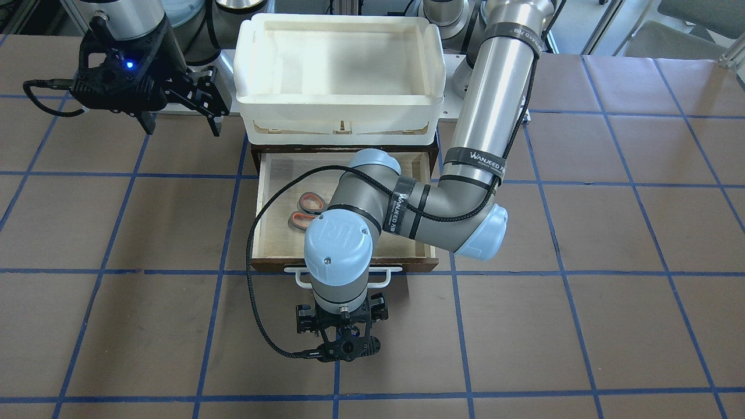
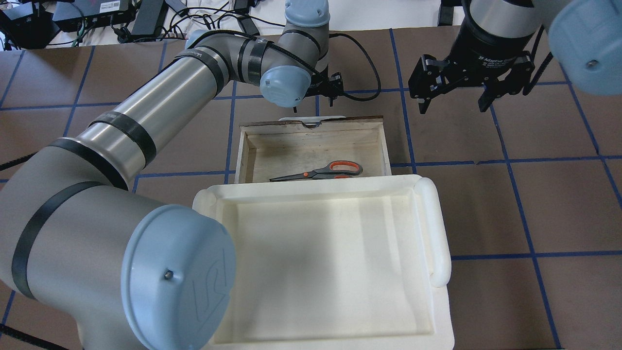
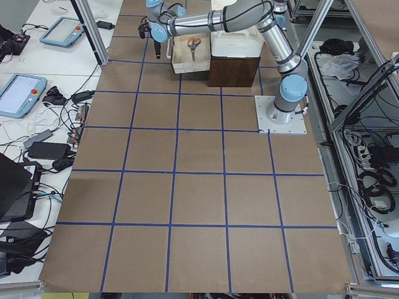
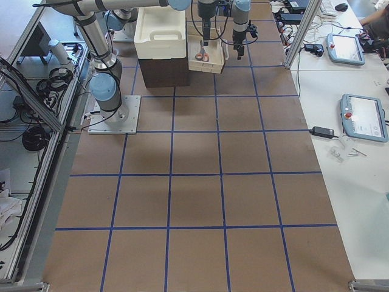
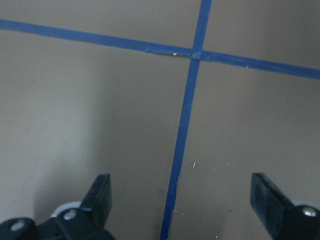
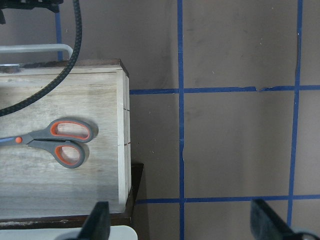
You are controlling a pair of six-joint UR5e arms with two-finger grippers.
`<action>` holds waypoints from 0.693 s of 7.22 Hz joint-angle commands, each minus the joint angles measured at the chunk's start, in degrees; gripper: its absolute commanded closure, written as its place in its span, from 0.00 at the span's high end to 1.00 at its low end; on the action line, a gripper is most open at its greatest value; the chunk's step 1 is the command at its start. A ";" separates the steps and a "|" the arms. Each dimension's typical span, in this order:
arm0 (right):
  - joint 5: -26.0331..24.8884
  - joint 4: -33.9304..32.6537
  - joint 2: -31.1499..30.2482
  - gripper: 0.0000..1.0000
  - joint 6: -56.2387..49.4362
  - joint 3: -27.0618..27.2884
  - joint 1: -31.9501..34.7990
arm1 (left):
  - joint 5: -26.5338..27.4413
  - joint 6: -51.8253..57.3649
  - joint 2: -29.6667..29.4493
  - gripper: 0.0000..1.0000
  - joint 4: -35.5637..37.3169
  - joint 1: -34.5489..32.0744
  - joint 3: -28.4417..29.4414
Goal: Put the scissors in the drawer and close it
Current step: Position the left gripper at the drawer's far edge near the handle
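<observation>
The scissors (image 2: 320, 171) lie flat inside the open drawer (image 2: 252, 150), light and rigid. What needs handling now is the drawer: stiff wood, probably sliding easily if pushed squarely at its white bar handle (image 1: 302, 278). Left hand (image 1: 343, 343) hovers spread just beyond it; right hand (image 2: 457, 92) spread, aside. Brown taped tabletop (image 1: 582, 233), cabled benches around.

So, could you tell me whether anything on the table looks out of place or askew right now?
Nothing stands out. The scissors lie flat inside the drawer, which is pulled open in front of the white tray. The left gripper hangs open above bare table beyond the drawer's handle, and the right gripper hovers open beside it.
</observation>
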 commanded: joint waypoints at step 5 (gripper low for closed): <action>-0.04 0.78 -0.15 1.00 -1.77 0.37 -0.01 | -2.92 6.05 -3.85 1.00 -6.93 -0.01 0.58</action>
